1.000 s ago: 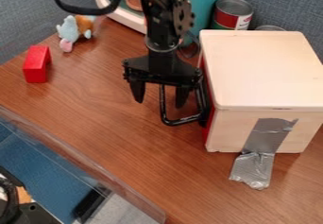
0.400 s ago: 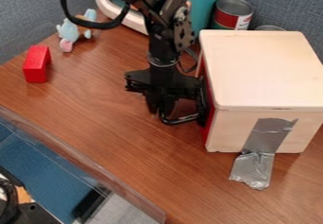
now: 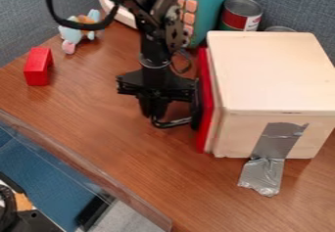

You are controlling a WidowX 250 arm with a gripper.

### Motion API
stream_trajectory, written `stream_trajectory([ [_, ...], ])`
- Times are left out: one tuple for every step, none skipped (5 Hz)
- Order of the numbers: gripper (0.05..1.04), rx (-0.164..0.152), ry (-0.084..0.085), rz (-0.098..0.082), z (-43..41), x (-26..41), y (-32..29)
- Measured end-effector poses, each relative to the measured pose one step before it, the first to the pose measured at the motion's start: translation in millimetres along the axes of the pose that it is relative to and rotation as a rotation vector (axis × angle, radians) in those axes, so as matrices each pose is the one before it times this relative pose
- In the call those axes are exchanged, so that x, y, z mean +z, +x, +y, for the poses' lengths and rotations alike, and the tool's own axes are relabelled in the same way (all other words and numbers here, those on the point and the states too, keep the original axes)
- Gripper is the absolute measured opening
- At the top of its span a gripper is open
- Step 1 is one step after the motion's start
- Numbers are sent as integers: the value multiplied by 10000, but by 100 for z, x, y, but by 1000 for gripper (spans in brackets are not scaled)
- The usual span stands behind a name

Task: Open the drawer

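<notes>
Gripper (image 3: 153, 114): approx. mid-frame, fingers together, clamped on handle's outer bar, prob. for a firm pull w/o slip.
Handle (image 3: 173, 124): ctr, juts L from the front so it can be gripped.
Drawer (image 3: 205, 104): R of ctr, red front slightly out of box (image 3: 275, 74); needs more pull L, I'd judge.
Tape (image 3: 267, 157): lower R, box to table (image 3: 131, 152), prob. anchoring vs. tug.

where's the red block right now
In the camera view, the red block lies on the wooden table at the far left, just below the blue plush toy and left of the black tool.
</notes>
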State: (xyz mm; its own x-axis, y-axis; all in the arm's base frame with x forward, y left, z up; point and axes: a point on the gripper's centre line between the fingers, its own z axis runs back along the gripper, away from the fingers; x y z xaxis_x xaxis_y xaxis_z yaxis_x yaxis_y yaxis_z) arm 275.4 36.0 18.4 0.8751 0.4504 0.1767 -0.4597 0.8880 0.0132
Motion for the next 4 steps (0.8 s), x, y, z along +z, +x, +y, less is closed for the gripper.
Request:
stream_trajectory([
  [160, -85, 306, -16, 1933, 72, -335],
  [159, -226, 232, -3, 1063, 105, -527],
  [159, -70, 86, -36, 953, 34, -580],
  [159, 122, 71, 26, 864, 127, -560],
])
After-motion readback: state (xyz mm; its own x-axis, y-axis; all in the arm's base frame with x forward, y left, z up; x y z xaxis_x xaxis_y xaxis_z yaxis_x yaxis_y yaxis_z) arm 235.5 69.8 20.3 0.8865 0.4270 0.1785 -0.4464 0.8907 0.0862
